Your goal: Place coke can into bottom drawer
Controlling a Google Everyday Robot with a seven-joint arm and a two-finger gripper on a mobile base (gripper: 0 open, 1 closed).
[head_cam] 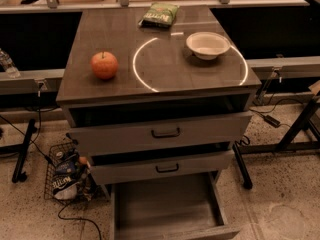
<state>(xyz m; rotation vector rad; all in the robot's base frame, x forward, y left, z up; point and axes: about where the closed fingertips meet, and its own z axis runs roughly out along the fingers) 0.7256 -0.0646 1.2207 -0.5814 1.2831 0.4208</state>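
Note:
The bottom drawer (165, 209) of the grey wood-grain cabinet stands pulled open, and its plain grey inside shows nothing in it. The two upper drawers with black handles are slightly ajar. The coke can is out of view. My gripper and arm are out of view in the camera view.
On the cabinet top (160, 79) lie a red-orange apple (104, 65), a white bowl (208, 45) and a green snack bag (159, 15). A wire basket of packets (65, 176) stands on the floor left of the cabinet. Black stand legs (295, 129) and cables are at the right.

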